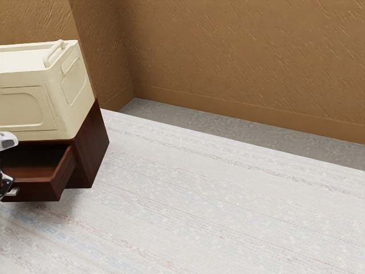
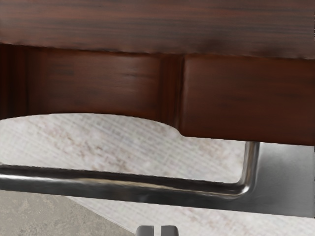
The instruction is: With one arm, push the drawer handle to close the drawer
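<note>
Nearest the camera on our hand stood two gray fingers (image 2: pixel 145 230), slightly parted, with nothing held in the narrow gap between them. Our gripper (image 1: pixel 5 181) was at the drawer's front, by the metal handle (image 2: pixel 123 189) — whether it touched, we couldn't tell. The drawer (image 1: pixel 35 190) stuck out of the dark wooden cabinet (image 1: pixel 92 148), clearly open. On top of the cabinet sat a cream box (image 1: pixel 23 105) — all on a pale striped surface (image 1: pixel 199 200).
</note>
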Robot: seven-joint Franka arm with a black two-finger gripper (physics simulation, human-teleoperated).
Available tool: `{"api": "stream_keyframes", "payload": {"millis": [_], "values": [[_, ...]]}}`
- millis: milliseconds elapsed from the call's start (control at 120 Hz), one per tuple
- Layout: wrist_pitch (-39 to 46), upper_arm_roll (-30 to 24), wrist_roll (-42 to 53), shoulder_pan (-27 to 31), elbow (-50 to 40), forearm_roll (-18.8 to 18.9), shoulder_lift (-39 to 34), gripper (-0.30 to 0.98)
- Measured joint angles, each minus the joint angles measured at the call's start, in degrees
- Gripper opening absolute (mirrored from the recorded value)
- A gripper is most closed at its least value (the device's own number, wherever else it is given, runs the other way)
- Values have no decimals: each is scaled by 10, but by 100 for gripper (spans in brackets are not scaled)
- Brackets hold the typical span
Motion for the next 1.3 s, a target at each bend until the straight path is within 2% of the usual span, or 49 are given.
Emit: {"api": "stream_keyframes", "payload": {"millis": [333, 950, 1158, 1192, 1217, 1242, 1275, 1300], "values": [[50, 1, -41, -1, 35, 1, 41, -10], [74, 0, -68, -13, 157, -12, 180, -10], [65, 10, 276, 18, 225, 8, 234, -11], [100, 50, 325, -13, 232, 53, 246, -12], [135, -16, 347, 60, 236, 102, 254, -10], [147, -22, 360, 71, 237, 147, 256, -16], [148, -11, 363, 61, 238, 163, 257, -25], [136, -11, 373, 60, 240, 155, 256, -21]]}}
